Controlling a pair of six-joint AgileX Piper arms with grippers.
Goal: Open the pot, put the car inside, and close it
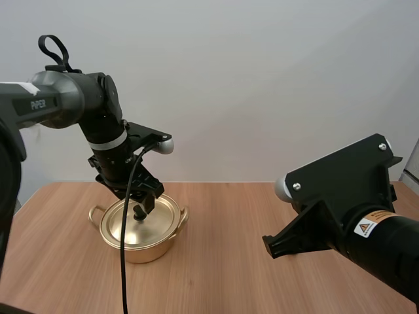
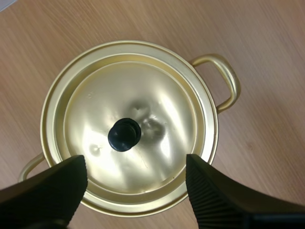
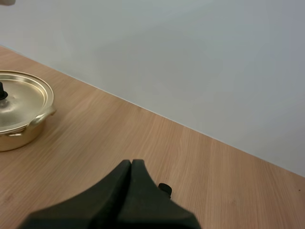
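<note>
Lid (image 1: 156, 214) is on the pot (image 1: 141, 252), so whatever's inside is hidden. The pot sits on the left part of the table (image 1: 229, 281), a bit toward the far edge. From the left wrist view, the near rim of the pot (image 2: 46, 114) shows between the gripper's own fingers (image 2: 52, 186). One side handle (image 2: 228, 81) is in plain sight. The other handle (image 2: 29, 168) peeks out beside the left finger, the rest tucked under it.

In the right wrist view there's a small dark bit (image 3: 165, 189) just past the fingertips, low over the wood. Honestly can't tell what it is. That same view cuts the pot (image 3: 19, 136) off at the side, with its lid (image 3: 24, 98) on top.

Left arm (image 1: 62, 98) reaches in from the left, elbow high, wrist bent so the left gripper (image 1: 139, 199) points straight down over the lid (image 2: 138, 90). Its fingers are spread wide, ribbed faces turned toward each other, with the black knob (image 2: 124, 135) sitting under the gap between them, gripping nothing. From the high view the tips look to be about level with the knob (image 1: 139, 213), but I can't say if they touch the lid.

Right arm (image 1: 386, 245) is near and to the right, cut off by the frame edge. Right gripper (image 3: 131, 167) has its fingers pressed together into one dark wedge, held over bare table (image 3: 143, 133) well apart from the pot
</note>
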